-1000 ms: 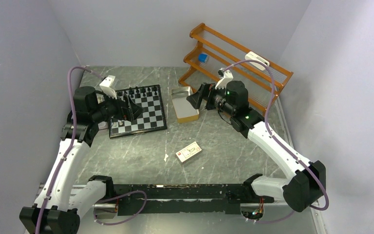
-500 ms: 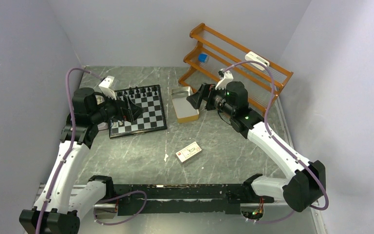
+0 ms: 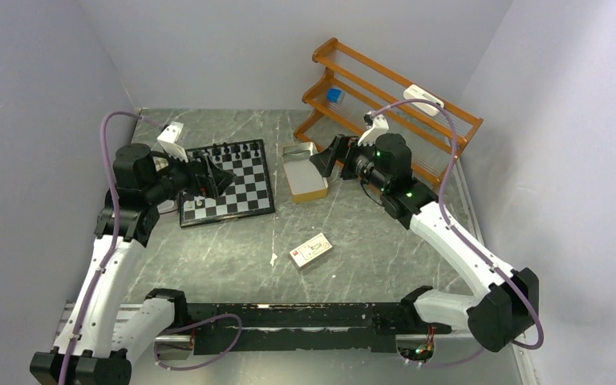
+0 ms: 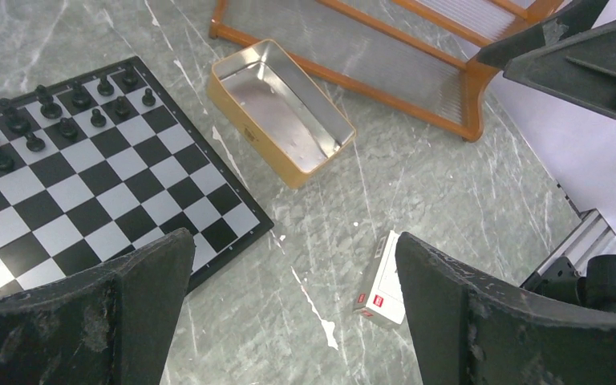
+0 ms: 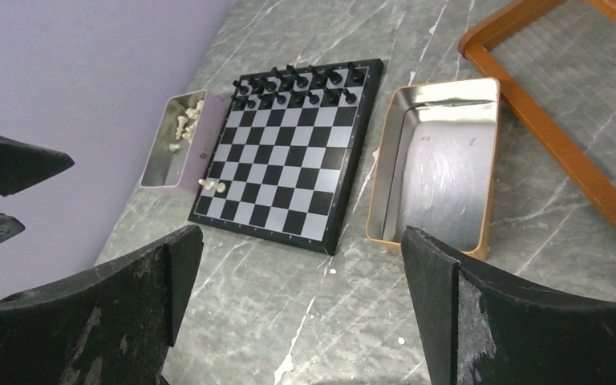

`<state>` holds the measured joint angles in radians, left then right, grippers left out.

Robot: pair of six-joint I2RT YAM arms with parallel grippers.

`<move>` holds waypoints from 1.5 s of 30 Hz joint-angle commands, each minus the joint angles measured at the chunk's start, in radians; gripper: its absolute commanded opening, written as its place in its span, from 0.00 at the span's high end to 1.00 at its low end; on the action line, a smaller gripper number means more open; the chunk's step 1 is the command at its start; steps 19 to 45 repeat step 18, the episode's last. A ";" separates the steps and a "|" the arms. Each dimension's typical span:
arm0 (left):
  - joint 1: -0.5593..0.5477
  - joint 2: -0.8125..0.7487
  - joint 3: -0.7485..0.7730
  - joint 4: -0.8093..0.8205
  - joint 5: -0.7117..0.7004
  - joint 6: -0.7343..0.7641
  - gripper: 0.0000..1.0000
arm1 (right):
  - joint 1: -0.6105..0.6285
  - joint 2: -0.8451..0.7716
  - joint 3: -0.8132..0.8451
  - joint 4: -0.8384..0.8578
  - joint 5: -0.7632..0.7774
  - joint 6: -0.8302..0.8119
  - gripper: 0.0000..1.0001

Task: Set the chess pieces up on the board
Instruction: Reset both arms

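Observation:
The checkered board [image 3: 237, 188] [image 4: 88, 184] [image 5: 289, 160] lies at the table's left. Black chess pieces [image 3: 228, 150] [image 4: 48, 120] [image 5: 297, 84] fill its two far rows. Two pale pieces [image 5: 212, 185] stand at a near corner of the board, and several more pale pieces [image 5: 183, 124] lie in a small tin beside it. My left gripper [image 3: 220, 178] [image 4: 293, 249] hangs open above the board's left part, holding nothing. My right gripper [image 3: 326, 160] [image 5: 298, 237] is open and empty too, held over the table right of the tan tin.
An empty tan tin [image 3: 305, 172] [image 4: 249, 132] [image 5: 374, 192] sits right of the board. A small white and red card box [image 3: 310, 249] [image 4: 381, 281] lies nearer the arm bases. A wooden rack [image 3: 393, 112] [image 4: 417, 56] [image 5: 545, 120] stands at the back right.
My left arm has risen slightly, and the right wrist has shifted a little. Both grippers stay open and no piece has moved.

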<state>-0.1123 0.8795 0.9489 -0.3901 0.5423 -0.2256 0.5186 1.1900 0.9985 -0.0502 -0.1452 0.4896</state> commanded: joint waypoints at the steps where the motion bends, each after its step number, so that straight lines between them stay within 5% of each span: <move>1: 0.003 -0.024 0.047 0.032 -0.030 -0.008 0.00 | 0.004 -0.030 0.016 0.021 0.010 -0.015 0.00; 45: 0.002 -0.060 -0.045 0.045 -0.096 -0.002 0.00 | 0.005 0.019 -0.025 0.000 -0.006 -0.017 0.00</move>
